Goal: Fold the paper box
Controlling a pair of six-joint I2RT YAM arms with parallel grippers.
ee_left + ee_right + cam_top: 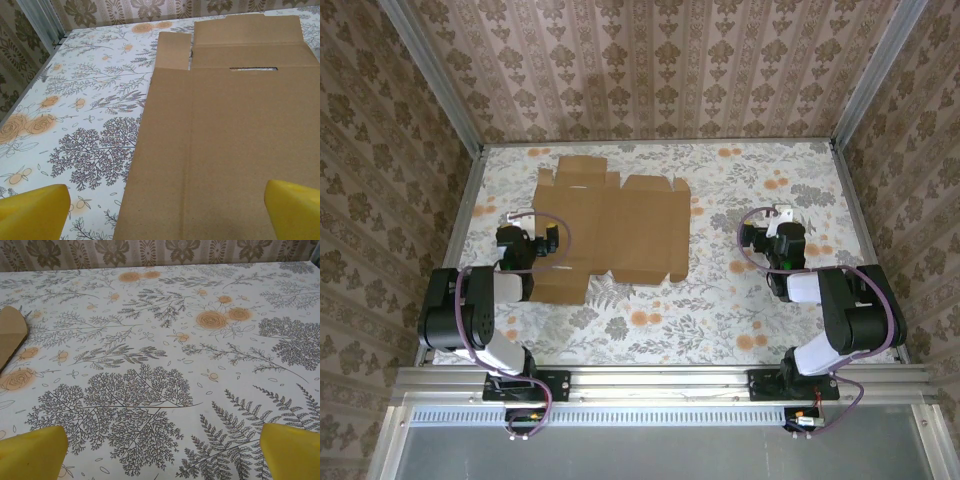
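Box (610, 225) lies flat and unfolded on the table's (740, 310) left half; folding not yet begun. Left gripper (165, 212) hovers wide over its left edge, right gripper (162, 452) wide, well apart. Next, probably: raise a flap.

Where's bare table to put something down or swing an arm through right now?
Free: the wide strip between the paper box's right edge and the right tool; the near band between the box and the arm bases; the far right corner. Crowded: the left side, where the left tool hangs over the box's left edge.
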